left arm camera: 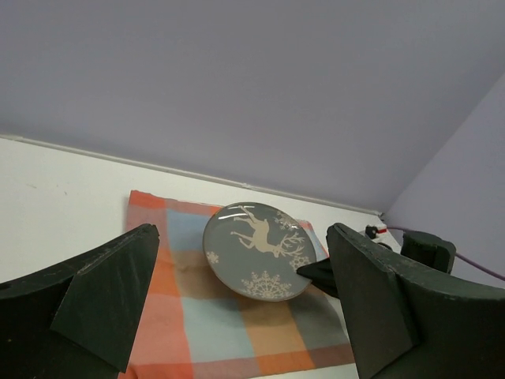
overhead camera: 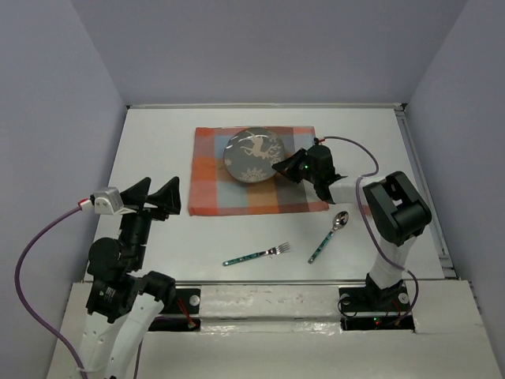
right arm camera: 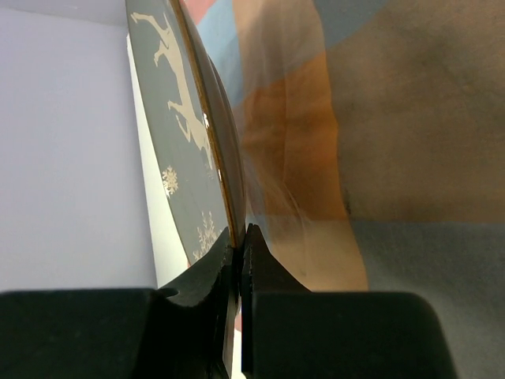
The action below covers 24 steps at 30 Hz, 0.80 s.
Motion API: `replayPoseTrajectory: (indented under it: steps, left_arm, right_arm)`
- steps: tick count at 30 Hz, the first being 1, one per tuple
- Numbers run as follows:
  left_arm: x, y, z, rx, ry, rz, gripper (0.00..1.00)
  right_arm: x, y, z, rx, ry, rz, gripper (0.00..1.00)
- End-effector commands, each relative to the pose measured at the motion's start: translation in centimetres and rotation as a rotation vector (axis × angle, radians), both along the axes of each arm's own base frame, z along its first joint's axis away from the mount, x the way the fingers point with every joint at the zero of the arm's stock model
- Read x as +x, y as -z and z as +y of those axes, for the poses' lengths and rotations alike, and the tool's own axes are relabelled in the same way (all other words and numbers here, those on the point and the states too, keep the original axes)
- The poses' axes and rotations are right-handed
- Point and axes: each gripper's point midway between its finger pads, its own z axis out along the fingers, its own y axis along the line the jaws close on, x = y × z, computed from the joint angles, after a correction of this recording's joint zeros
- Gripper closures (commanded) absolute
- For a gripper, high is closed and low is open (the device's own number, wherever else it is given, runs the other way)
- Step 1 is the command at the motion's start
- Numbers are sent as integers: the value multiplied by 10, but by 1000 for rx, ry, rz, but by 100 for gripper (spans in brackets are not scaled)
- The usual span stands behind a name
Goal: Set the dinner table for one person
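A grey plate (overhead camera: pixel 251 155) with a white deer and snowflakes hangs tilted just over the orange-and-grey plaid placemat (overhead camera: pixel 213 193) on the white dinner table (overhead camera: pixel 154 138). My right gripper (overhead camera: pixel 282 167) is shut on the plate's right rim. The right wrist view shows the fingers (right arm camera: pixel 268 268) pinching the rim edge-on, with the plate (right arm camera: pixel 185 118) over the placemat (right arm camera: pixel 394 118). My left gripper (overhead camera: pixel 152 196) is open and empty, off the placemat's left edge. In its view the plate (left arm camera: pixel 256 249) and placemat (left arm camera: pixel 181 316) lie ahead between the spread jaws of the gripper (left arm camera: pixel 243 260).
A fork (overhead camera: pixel 256 256) and a spoon (overhead camera: pixel 329 235), both with green patterned handles, lie on the table in front of the placemat. The right arm's elbow (overhead camera: pixel 398 207) stands right of the spoon. Grey walls enclose the table on three sides.
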Motion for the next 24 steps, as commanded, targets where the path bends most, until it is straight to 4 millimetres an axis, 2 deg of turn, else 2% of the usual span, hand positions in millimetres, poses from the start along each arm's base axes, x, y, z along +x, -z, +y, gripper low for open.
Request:
replayPoseTrajectory:
  steps: [1,11,13,18,21,24]
  left_arm:
    - [2,-9,-4,10,17,-32,1]
    - [3,-8,-5,13,20,-27,1]
    - [3,-8,-6,14,20,-25,1]
    - [3,-8,-6,13,23,-25,1]
    - [3,-8,-6,13,24,-29,1]
    - [1,-10,-6,11,26,-34,1]
  right_arm:
    - [17,-65,21,181,-69,-185,100]
    - [19,-35,28,169,-94,-110,100]
    - [17,-23,26,155,-87,-76,87]
    - [7,-1,14,92,-54,-19,44]
    - [-1,6,10,29,-74,-4,36]
    - [-7,10,3,-46,-86,-12,32]
